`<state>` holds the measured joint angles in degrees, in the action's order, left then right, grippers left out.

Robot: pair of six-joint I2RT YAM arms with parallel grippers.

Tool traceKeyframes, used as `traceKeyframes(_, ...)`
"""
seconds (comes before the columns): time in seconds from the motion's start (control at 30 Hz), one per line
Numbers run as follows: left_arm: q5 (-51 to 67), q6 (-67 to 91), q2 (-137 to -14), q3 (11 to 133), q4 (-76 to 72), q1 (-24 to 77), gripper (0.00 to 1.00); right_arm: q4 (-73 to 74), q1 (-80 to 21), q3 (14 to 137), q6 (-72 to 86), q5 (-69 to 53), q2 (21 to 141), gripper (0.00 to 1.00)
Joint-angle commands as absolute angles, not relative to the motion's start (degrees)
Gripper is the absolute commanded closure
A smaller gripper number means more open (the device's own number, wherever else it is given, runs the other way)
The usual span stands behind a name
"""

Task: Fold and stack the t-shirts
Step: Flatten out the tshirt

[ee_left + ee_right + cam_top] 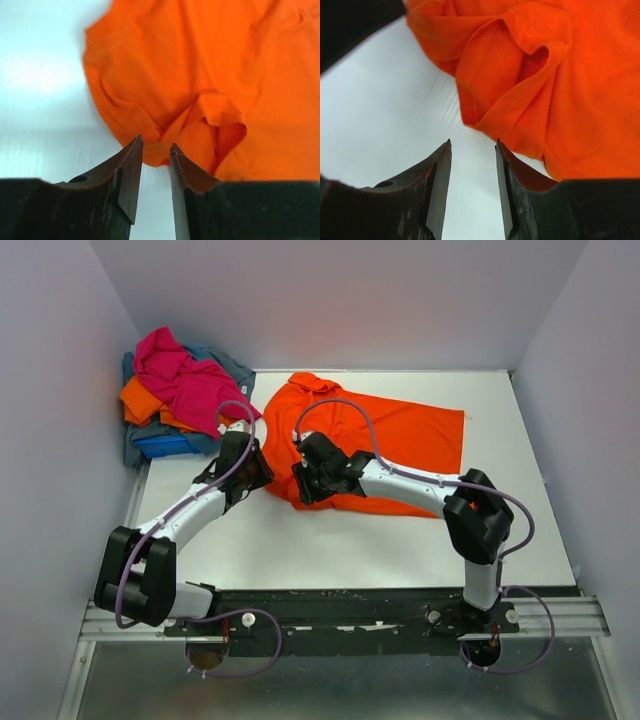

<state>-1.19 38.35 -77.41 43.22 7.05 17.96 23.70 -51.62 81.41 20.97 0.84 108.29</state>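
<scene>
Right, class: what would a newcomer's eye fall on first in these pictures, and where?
The bright orange t-shirt spread across the middle of the white table stands out first. Both arms reach to its near-left edge, the left claw and right claw open, holding nothing. A jumbled shirt pile, magenta on top, sits in the far left corner.

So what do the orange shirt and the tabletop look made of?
Orange t-shirt: soft matte knit, likely cotton jersey, given stitched hems and limp folds. Tabletop: smooth white sheet with faint parallel ribbing, possibly corrugated plastic; dull sheen.
</scene>
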Motion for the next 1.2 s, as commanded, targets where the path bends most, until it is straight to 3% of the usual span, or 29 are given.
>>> traceKeyframes(0.0,-1.3,38.1,-77.4,44.1,8.5,12.8,0.60,29.1,-52.2,85.6,23.4,11.2,112.1,0.49)
traceKeyframes(0.63,-1.1,37.8,-75.8,42.3,7.0,12.3,0.60,35.6,-54.8,95.1,24.2,17.0,122.3,0.49)
traceKeyframes(0.77,-0.1,37.1,-76.9,42.5,6.8,12.3,0.62,37.9,-54.8,93.5,24.3,19.5,120.9,0.60)
traceKeyframes(0.97,1.9,37.0,-77.1,42.5,6.1,13.9,0.63,35.3,-54.8,85.5,23.7,18.8,112.9,0.61)
traceKeyframes(1.17,0.6,36.7,-77.9,43.8,6.6,18.5,0.63,33.8,-54.8,80.0,23.6,17.1,109.3,0.82)
